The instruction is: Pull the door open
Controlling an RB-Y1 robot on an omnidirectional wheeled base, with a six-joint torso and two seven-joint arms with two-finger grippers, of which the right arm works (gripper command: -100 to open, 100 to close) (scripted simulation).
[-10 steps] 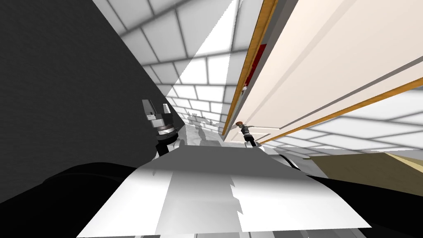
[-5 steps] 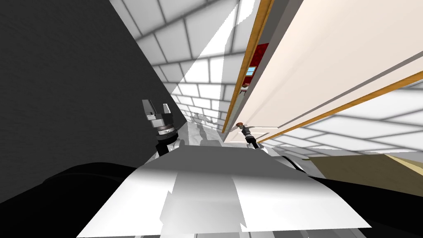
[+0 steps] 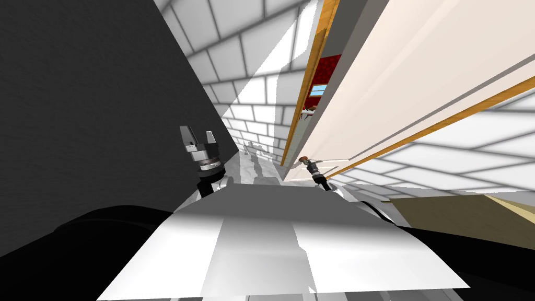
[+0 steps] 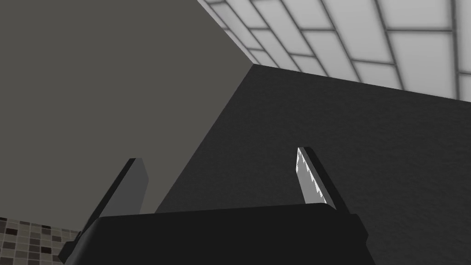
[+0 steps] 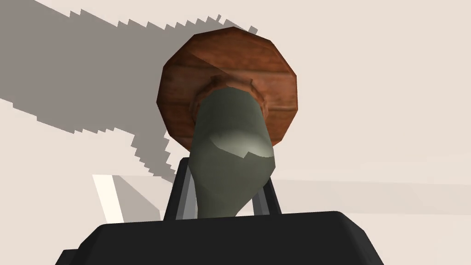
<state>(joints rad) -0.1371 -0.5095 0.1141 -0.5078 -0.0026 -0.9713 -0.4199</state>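
Note:
A cream door (image 3: 418, 89) with an orange-brown frame (image 3: 308, 89) stands ajar on my right. In the right wrist view its grey-green handle (image 5: 230, 156) juts from a round brown rosette (image 5: 227, 69) on the cream door face (image 5: 391, 92). My right gripper (image 5: 225, 202) is shut on that handle, fingers pressed to its sides; in the head view it (image 3: 308, 163) sits at the door's lower edge. My left gripper (image 3: 197, 137) is held up beside a dark wall (image 3: 94, 104), fingers (image 4: 313, 177) open with nothing between them.
The gap between door and frame shows a red room with a small window (image 3: 317, 90). White tiled surfaces (image 3: 251, 78) run ahead. A tan wooden piece of furniture (image 3: 460, 214) stands low on the right. The dark wall is close on my left.
The gap between door and frame has widened, showing more of the red room. The view has shifted as I moved; the right gripper stays on the handle. The left arm is still.

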